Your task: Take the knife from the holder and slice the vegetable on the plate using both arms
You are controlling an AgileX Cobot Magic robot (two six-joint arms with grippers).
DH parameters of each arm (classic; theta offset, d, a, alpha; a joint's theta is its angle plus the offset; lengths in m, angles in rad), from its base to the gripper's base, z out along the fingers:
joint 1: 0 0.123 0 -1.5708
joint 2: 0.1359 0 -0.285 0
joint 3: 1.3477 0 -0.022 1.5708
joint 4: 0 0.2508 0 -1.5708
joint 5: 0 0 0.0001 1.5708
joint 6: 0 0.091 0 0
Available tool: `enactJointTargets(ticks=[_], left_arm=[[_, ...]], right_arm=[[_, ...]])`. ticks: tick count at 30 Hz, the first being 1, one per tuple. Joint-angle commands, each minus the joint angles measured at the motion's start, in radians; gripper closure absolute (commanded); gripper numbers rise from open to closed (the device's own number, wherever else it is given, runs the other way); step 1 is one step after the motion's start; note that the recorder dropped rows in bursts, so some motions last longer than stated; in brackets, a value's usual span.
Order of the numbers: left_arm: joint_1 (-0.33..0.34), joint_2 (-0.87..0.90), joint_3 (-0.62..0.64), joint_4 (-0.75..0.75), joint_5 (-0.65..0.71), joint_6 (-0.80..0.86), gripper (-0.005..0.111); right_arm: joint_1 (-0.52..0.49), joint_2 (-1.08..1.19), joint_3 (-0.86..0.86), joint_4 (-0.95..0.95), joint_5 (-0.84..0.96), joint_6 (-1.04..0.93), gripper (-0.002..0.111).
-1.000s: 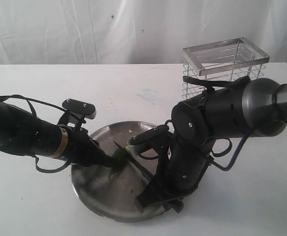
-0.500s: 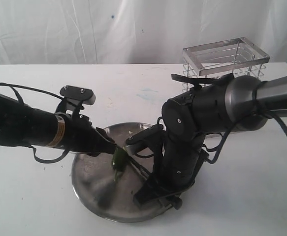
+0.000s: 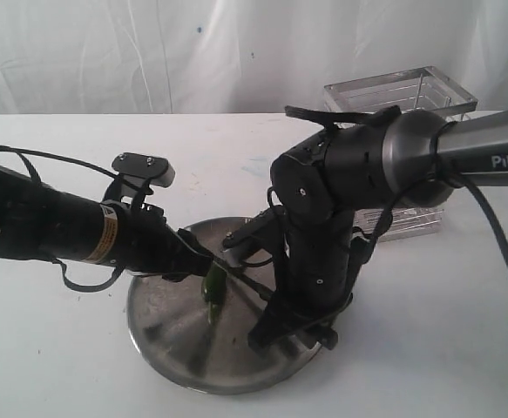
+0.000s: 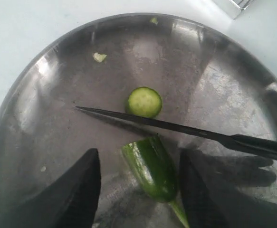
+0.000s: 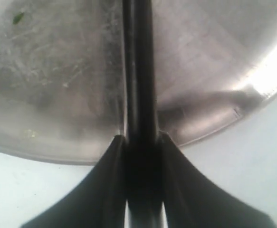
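Left claw [image 4: 139, 153] unclenched around vegetable [image 4: 152, 173], right claw [image 5: 140, 137] clenching knife [image 4: 176, 127], holder [image 3: 380, 80] half hidden behind right arm [image 3: 341, 174]

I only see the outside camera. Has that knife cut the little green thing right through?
Observer: Yes. The left wrist view shows a round slice lying apart from the vegetable, with the knife blade between them.
Operator: Is the left claw squeezing it?
Observer: No. The left gripper is open, its fingers clear of the vegetable on either side.
Operator: Who holds the knife?
Observer: The right gripper, shut on its handle.
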Motion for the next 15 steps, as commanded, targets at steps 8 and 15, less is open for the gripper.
enactJointTargets(ticks=[8, 15], left_arm=[[0.000, -0.004, 0.002, 0.019, 0.015, -0.009, 0.052], [0.004, -0.013, 0.002, 0.039, 0.020, -0.009, 0.052]], right_arm=[[0.001, -0.006, -0.016, -0.009, -0.037, -0.012, 0.108], [0.001, -0.085, -0.014, -0.042, -0.037, -0.040, 0.108]])
